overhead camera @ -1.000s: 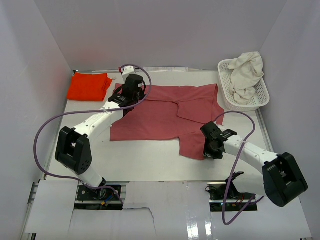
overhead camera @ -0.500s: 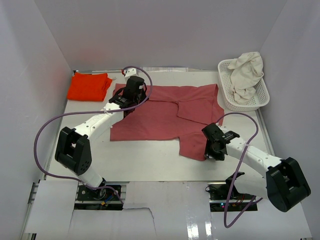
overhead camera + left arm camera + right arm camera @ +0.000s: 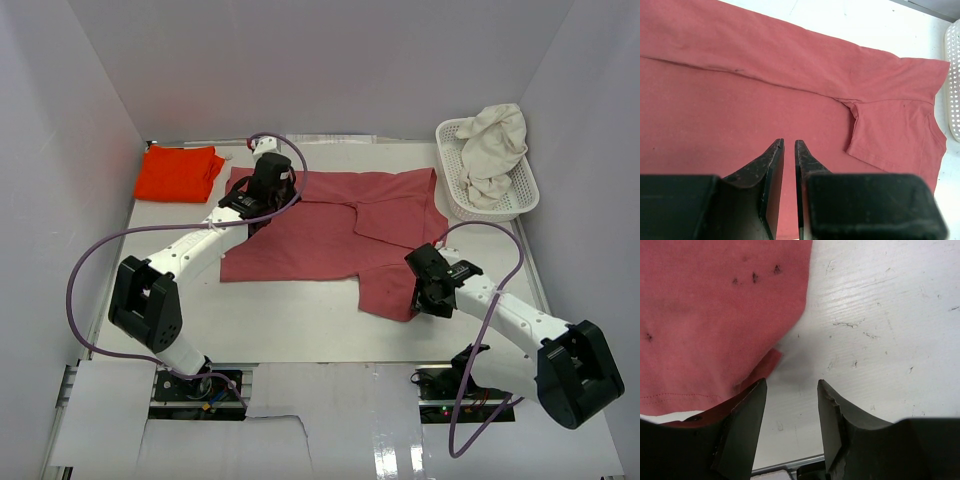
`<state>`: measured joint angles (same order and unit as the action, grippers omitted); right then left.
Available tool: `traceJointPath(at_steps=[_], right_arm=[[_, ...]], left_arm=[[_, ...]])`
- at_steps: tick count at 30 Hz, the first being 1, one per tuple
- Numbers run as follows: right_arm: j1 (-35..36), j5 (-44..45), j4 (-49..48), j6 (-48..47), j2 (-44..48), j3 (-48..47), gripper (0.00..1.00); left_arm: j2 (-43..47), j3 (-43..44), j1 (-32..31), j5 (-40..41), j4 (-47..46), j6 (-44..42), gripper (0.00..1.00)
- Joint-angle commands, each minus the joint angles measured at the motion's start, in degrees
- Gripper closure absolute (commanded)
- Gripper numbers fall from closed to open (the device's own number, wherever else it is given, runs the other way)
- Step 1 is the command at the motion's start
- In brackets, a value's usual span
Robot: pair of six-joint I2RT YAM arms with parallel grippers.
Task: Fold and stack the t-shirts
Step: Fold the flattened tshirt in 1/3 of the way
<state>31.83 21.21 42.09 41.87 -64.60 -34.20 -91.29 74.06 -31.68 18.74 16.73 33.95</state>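
A large dusty rose-red t-shirt [image 3: 320, 225] lies spread flat mid-table, its near sleeve sticking out at the near right. My left gripper [image 3: 256, 214] hovers over its left part; in the left wrist view the gripper [image 3: 789, 142] has its jaws only a narrow slit apart, with nothing between them and the shirt [image 3: 740, 95] below. My right gripper [image 3: 421, 301] is open at the sleeve's near right corner. In the right wrist view the gripper [image 3: 791, 382] straddles bare table, its left finger over the shirt's edge [image 3: 760, 367]. A folded orange-red t-shirt [image 3: 178, 172] lies far left.
A white lattice basket [image 3: 456, 202] stands at the far right with a crumpled cream-white t-shirt [image 3: 496, 148] in it. White walls close in the table on three sides. The table's near edge [image 3: 790, 462] lies just behind my right gripper.
My right gripper's jaws have opened a little wider and its arm has drifted slightly right. The left gripper has edged a bit to the right over the shirt.
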Motion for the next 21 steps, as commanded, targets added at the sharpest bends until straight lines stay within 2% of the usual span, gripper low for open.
traceJointPath(at_steps=[1,14,21], right_arm=[[-0.19,2.61,0.19,1.02,-0.53,-2.54,0.48],[-0.28,1.03,-5.88,0.58,-6.85,-0.35,0.47],[-0.02,0.15,1.94,3.31,-8.62,0.27,0.48]], left_arm=[[2.87,1.26,-0.57,-0.02,-0.65,-0.03,0.74],[2.25,0.65,-0.93,0.95,-1.61,-0.47,0.74],[2.08,0.38,-0.93,0.42,-2.05,-0.56,0.74]])
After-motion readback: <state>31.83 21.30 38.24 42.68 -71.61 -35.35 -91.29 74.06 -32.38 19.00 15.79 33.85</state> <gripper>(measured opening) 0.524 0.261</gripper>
